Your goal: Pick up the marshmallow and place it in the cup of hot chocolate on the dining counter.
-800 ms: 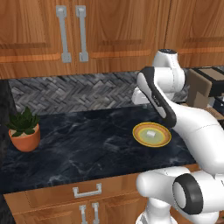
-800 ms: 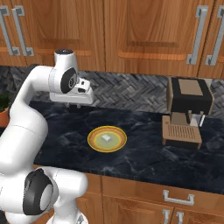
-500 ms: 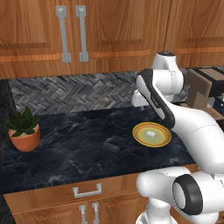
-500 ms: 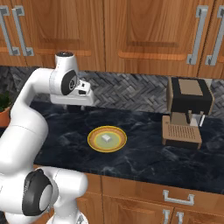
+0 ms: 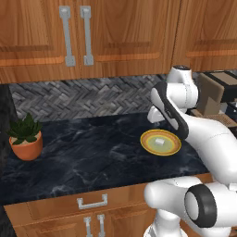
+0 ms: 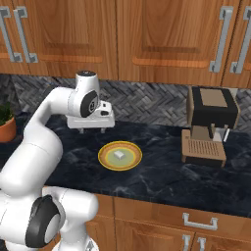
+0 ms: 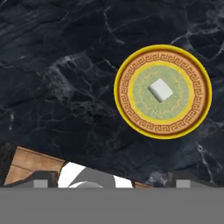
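Hand (image 6: 92, 130) open, empty, hovering above the dark marble surface (image 6: 162, 176) just behind the plate (image 6: 120, 156). Marshmallow (image 7: 160, 90) resting at the plate's centre, untouched. Coffee machine (image 6: 210, 125) off to the right.

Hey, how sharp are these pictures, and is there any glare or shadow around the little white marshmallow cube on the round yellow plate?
Hand view: crisp; the small white marshmallow cube and the round yellow plate with its patterned rim read clearly, no glare. Left base view: softer and flatly lit. Right base view: the open gripper casts no visible shadow on the black marble counter.
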{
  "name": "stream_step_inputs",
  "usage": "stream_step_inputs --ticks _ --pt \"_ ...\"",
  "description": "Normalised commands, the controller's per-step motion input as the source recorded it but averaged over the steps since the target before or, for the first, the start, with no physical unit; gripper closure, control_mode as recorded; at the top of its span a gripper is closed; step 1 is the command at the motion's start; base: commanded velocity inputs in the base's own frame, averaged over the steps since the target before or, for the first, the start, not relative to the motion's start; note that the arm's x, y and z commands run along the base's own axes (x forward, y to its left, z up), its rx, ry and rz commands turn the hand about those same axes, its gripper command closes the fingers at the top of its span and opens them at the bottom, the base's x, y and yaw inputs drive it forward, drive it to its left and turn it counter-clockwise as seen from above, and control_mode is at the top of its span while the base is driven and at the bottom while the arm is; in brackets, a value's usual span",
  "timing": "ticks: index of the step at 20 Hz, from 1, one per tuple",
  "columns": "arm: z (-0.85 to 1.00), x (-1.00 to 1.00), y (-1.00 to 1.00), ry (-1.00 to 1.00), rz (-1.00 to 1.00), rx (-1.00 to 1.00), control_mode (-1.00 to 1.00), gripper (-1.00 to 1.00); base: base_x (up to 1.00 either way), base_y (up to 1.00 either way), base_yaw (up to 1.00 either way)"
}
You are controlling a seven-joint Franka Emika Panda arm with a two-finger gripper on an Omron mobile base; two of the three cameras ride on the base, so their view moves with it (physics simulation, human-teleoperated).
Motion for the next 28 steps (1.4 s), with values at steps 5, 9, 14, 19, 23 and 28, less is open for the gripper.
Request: stream_step_inputs --ticks 5,9,14,19,23,28 --pt "-0.55 0.11 -0.17 0.0 0.21 0.0 -1.0 -1.0 0.0 0.0 0.0" --pt "-0.33 0.05 -0.13 0.04 0.13 -0.05 -1.0 -1.0 0.0 0.0 0.0" --pt "-0.42 0.2 -0.04 0.04 0.11 -0.11 -1.0 -1.0 0.0 0.0 0.0" --pt "-0.41 0.26 -0.03 0.01 0.08 -0.1 -1.0 -1.0 0.0 0.0 0.0" --pt "-0.38 0.31 -0.13 0.02 0.1 -0.02 -1.0 -1.0 0.0 0.0 0.0" --pt "-0.27 0.29 -0.26 0.04 0.12 0.0 -1.0 -1.0 0.0 0.0 0.0"
